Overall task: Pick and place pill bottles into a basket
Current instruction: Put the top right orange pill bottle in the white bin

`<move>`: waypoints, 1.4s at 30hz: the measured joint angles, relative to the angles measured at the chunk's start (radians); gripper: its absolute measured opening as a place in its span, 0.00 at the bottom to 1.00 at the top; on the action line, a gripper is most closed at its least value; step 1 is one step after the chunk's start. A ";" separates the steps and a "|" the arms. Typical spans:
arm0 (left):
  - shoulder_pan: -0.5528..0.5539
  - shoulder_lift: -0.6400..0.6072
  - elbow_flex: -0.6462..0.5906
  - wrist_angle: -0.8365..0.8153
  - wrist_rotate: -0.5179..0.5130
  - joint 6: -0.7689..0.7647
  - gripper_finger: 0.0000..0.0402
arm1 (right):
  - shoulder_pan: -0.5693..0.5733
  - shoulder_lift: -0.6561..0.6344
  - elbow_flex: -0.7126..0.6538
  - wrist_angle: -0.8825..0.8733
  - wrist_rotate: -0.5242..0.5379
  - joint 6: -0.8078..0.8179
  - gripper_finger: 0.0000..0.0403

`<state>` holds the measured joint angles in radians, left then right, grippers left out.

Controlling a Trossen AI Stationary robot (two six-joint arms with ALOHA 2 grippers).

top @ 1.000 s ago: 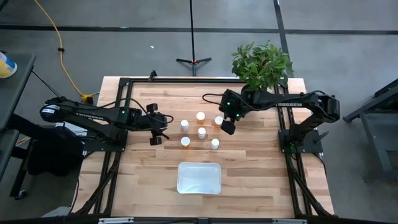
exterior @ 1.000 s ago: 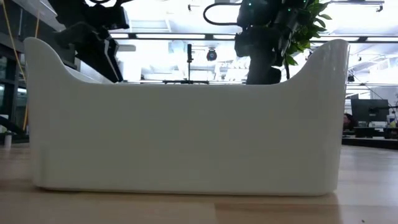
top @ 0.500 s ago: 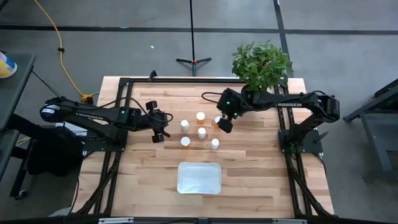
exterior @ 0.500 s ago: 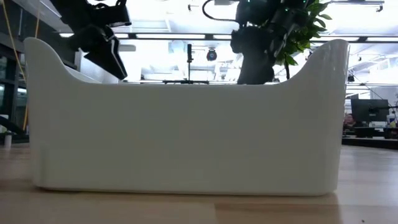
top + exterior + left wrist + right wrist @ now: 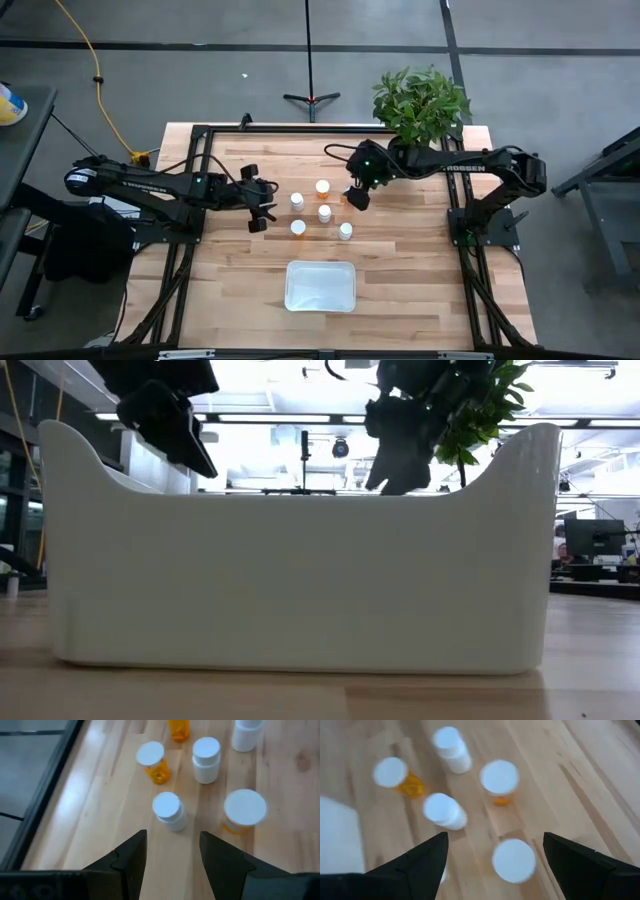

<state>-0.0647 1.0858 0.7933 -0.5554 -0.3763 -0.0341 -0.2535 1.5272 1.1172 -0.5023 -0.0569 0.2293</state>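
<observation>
A wooden table point(image 5: 400, 270) seen from above, with two dark robot arms reaching in from its left and right edges toward a cluster of small pill bottles near the middle.

Five bottles show from above, all upright with white caps: one point(image 5: 297, 201) at the left of the cluster, one with an orange body point(image 5: 322, 187) nearest the far edge, one point(image 5: 324, 213) in the center, one point(image 5: 298, 228) toward the near left, and one point(image 5: 345, 232) toward the near right. They stand close together but apart from each other. A sixth bottle point(image 5: 514, 860) shows in both wrist views, directly below the right gripper.

The right gripper point(image 5: 357, 195) hangs over the far right side of the cluster, its two fingers spread wide with nothing between them. The left gripper point(image 5: 260, 207) hangs just left of the cluster, its fingers point(image 5: 131, 857) also spread and holding nothing; the nearest bottle lies just ahead of them in the left wrist view.

The basket point(image 5: 320, 285), a shallow whitish tray with rounded corners, sits near the front edge of the table, centered, well apart from the bottles. No bottle shows inside it from above. In the low view its pale wall fills most of the picture.

A leafy potted plant point(image 5: 421, 103) stands at the far right corner of the table.
</observation>
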 joint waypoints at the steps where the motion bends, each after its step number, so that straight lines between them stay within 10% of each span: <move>1: 0.000 0.007 0.000 0.001 0.000 -0.003 0.54 | 0.000 0.003 0.000 -0.011 0.018 0.011 0.79; 15: 0.124 0.116 0.028 -0.074 0.240 -0.086 0.54 | -0.001 0.118 0.000 -0.068 -0.125 0.051 0.90; 42: 0.185 0.150 0.105 -0.069 0.130 0.083 0.54 | -0.061 0.150 0.000 -0.058 -0.081 -0.002 0.94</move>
<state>0.1204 1.2354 0.8986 -0.6242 -0.2460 0.0492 -0.3141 1.6776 1.1172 -0.5598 -0.1375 0.2272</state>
